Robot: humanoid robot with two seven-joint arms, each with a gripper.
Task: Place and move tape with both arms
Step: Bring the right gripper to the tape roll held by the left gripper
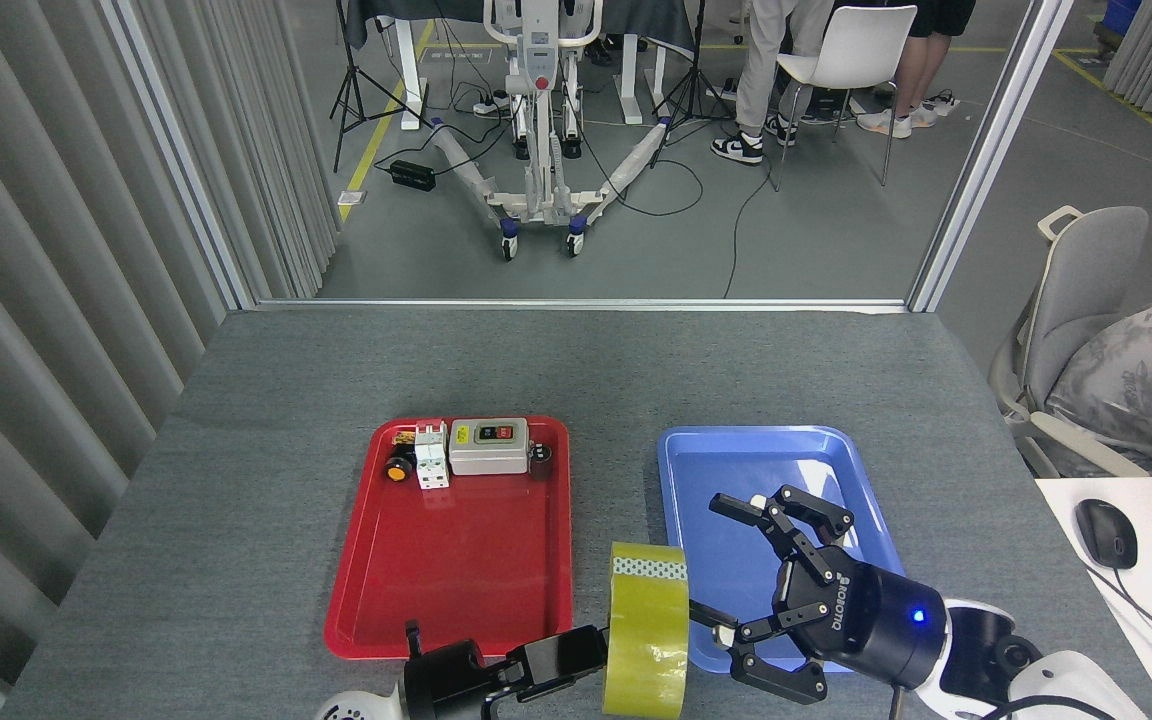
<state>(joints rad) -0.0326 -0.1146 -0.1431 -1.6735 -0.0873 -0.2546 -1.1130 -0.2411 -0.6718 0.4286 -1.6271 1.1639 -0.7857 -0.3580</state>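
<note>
Low in the frame's centre, between both trays, the tape (647, 632) stood on edge, pinched by the left gripper (576, 655); probably light, rigid, slick-sided, it suited the spread-open, empty right gripper (751, 590) taking its rim.

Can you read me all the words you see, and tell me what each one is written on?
"ROBOTIQ": in white on the black right gripper, seen at a slant.
The grey switch box in the red tray has small labels: too small to read.
The tape has a patterned white strip: no readable words.
</note>
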